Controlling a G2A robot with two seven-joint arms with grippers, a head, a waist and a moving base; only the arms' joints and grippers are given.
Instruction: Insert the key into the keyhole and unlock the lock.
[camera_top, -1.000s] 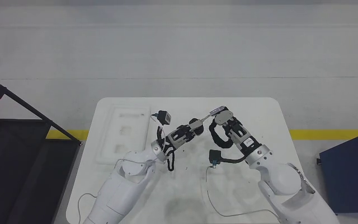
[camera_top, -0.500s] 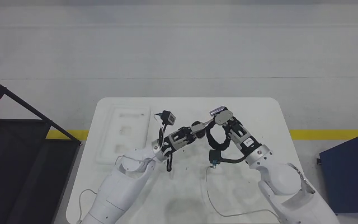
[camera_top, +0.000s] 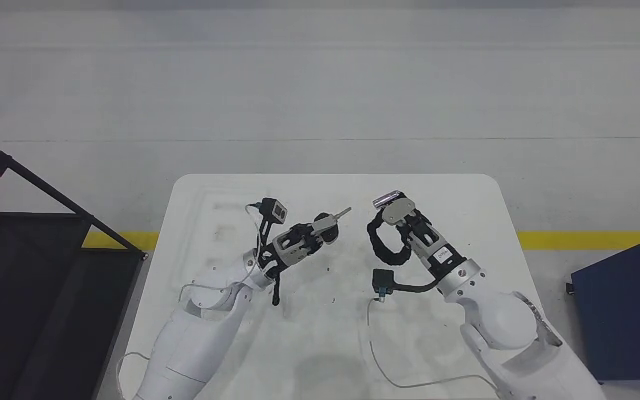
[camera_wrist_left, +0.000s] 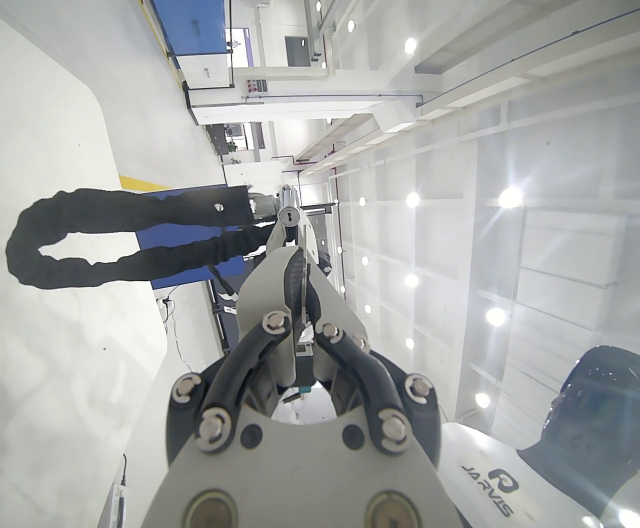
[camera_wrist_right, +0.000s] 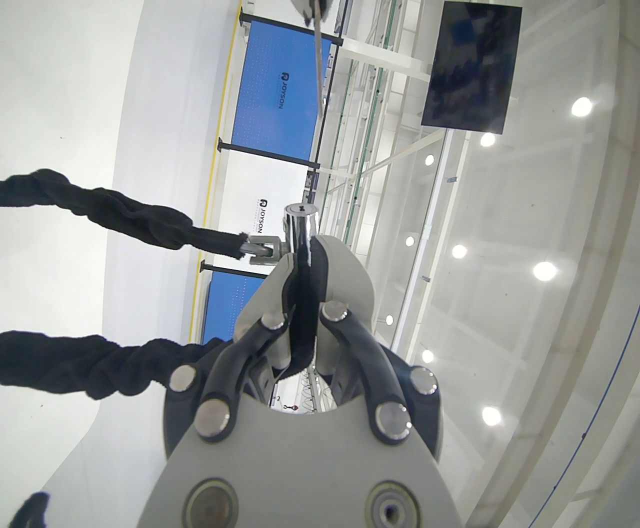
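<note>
My left gripper (camera_top: 328, 222) is shut on the key (camera_top: 342, 212), whose blade points right toward the lock. In the left wrist view the key (camera_wrist_left: 300, 237) shows edge-on between the fingers. Beyond it is the lock's chrome cylinder (camera_wrist_left: 289, 216), keyhole facing me. My right gripper (camera_top: 397, 208) is shut on the lock (camera_top: 388, 200) and holds it above the table. Its black sleeved chain (camera_top: 380, 248) hangs in a loop. In the right wrist view the cylinder (camera_wrist_right: 300, 220) sticks out past the fingertips, and the key blade (camera_wrist_right: 318, 65) hangs well apart from it.
A white tray (camera_top: 212, 232) lies at the table's back left. The small dark box (camera_top: 381, 283) with a thin cable (camera_top: 380, 355) between the arms is my right wrist camera, held above the white table (camera_top: 460, 200) on a black bracket.
The left gripper has drawn back to the left with the key, from touching the lock's cylinder to a clear gap. The right gripper and the lock have stayed put.
</note>
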